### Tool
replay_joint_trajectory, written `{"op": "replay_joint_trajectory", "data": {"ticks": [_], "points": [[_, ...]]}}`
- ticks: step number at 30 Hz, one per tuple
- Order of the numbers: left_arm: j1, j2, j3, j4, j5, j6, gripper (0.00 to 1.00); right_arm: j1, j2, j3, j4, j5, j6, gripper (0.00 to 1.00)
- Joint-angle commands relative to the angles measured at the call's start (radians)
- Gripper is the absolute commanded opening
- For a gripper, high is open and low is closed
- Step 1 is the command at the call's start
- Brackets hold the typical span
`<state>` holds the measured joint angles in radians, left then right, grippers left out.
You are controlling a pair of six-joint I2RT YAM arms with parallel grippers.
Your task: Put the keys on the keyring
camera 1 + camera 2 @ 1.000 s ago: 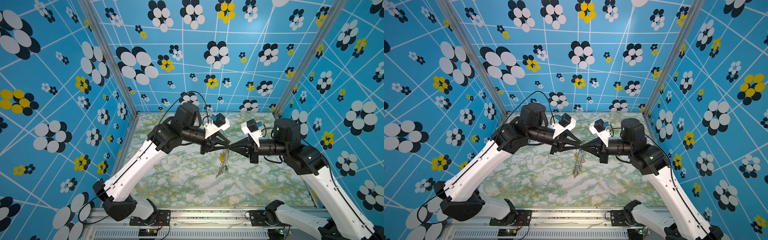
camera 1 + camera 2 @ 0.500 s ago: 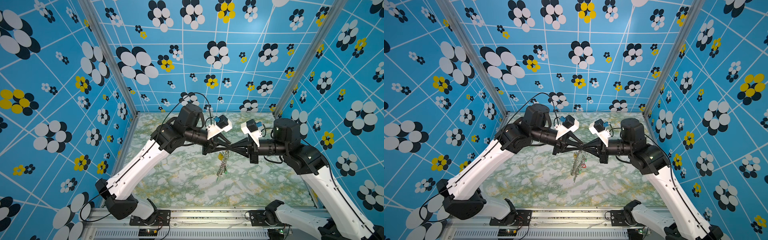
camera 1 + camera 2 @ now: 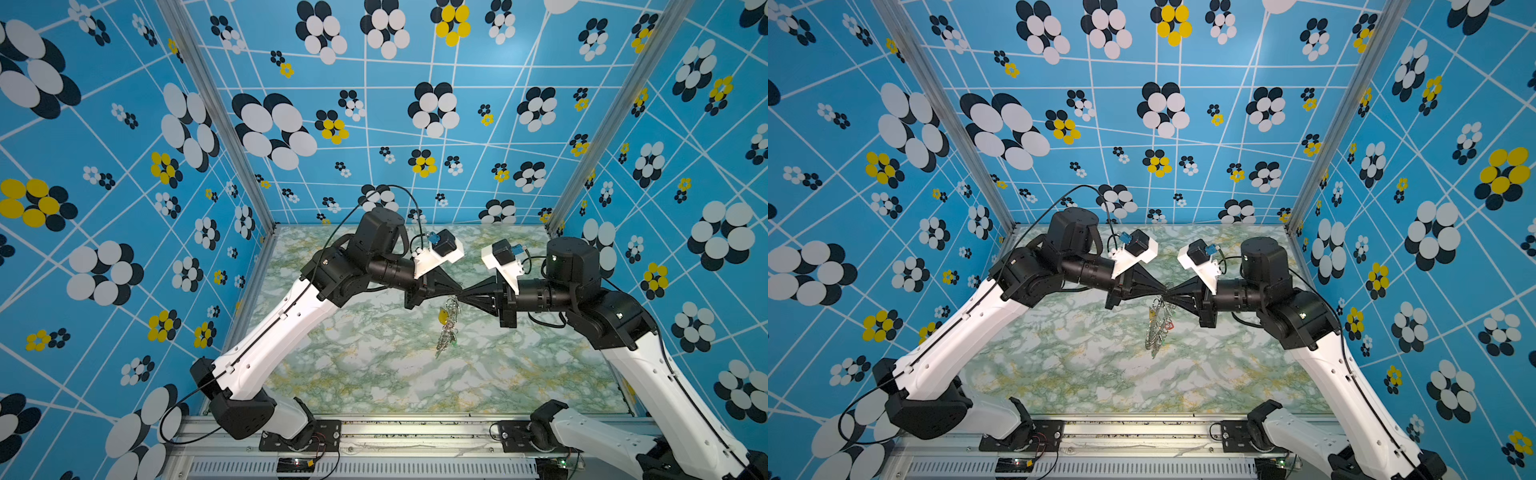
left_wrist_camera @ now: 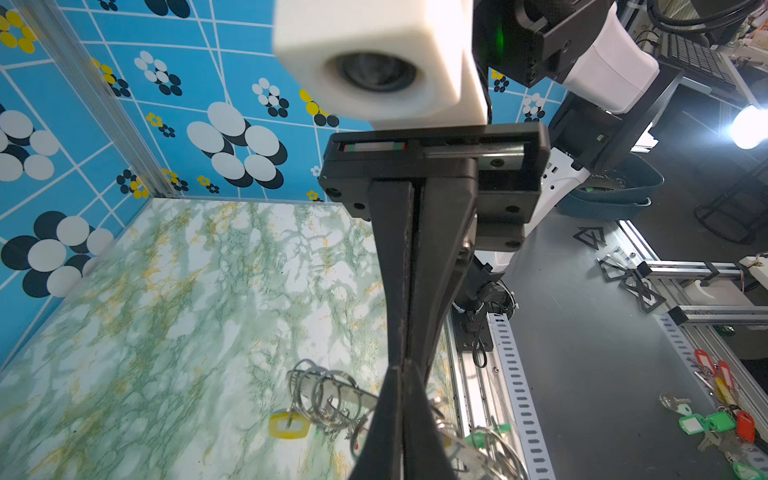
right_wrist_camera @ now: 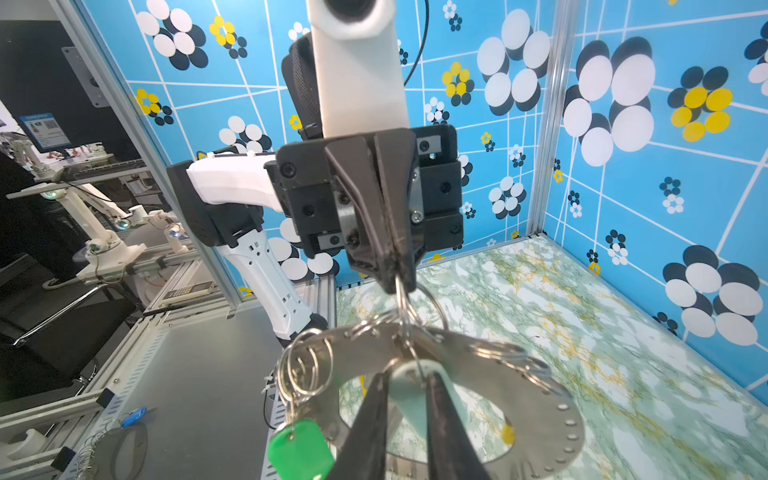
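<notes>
Keyring (image 5: pixel 498 374) hangs above desk (image 3: pixel 374 374) middle. Left pincer (image 5: pixel 397 282) clamped on a rim wire loop (image 5: pixel 404 309). Right pincer (image 5: pixel 408 376) shut, pale mint key tag (image 5: pixel 415 399) beyond its tips. Advice: hold loop steady, feed key along the coil in small twists.

1. The walls (image 3: pixel 374 137) are bright blue, crossed by thin white lines and strewn with flowers made of white, black and yellow ovals.
2. The bench (image 3: pixel 374 374) has a marble pattern: white ground, green veining, yellow streaks.
3. The keyring (image 5: pixel 519 374) is flat grey metal, and its wire loops (image 5: pixel 307 365) are bright silver.
4. There is a yellow tag (image 4: pixel 288 424), a green tag (image 5: pixel 299 451), a pale mint tag (image 5: pixel 411 386) and, in a top view, a red tag (image 3: pixel 1169 325).
5. The left claw (image 5: pixel 395 270) and right claw (image 4: pixel 406 349) are matt black.
6. The arms (image 3: pixel 282 332) are white with black joints, and the camera housing (image 4: pixel 374 54) is white.
</notes>
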<state>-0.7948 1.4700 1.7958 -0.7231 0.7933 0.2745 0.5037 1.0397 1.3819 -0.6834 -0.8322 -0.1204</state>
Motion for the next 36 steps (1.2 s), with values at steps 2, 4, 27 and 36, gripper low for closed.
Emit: {"op": "replay_joint_trajectory", "data": {"ticks": [2, 4, 27, 36], "points": [[-0.022, 0.012, 0.000, -0.045, 0.000, 0.014, 0.00, 0.007, -0.011, 0.045, 0.063, -0.003, 0.000, 0.00], [-0.024, 0.011, 0.000, -0.036, 0.000, 0.009, 0.00, 0.006, -0.011, 0.044, 0.065, 0.002, 0.000, 0.00], [0.009, -0.113, -0.142, 0.262, 0.007, -0.100, 0.00, 0.007, -0.061, 0.018, 0.060, 0.070, -0.010, 0.29], [0.048, -0.192, -0.284, 0.546, 0.033, -0.235, 0.00, 0.007, -0.076, -0.004, 0.077, 0.063, 0.001, 0.30]]}}
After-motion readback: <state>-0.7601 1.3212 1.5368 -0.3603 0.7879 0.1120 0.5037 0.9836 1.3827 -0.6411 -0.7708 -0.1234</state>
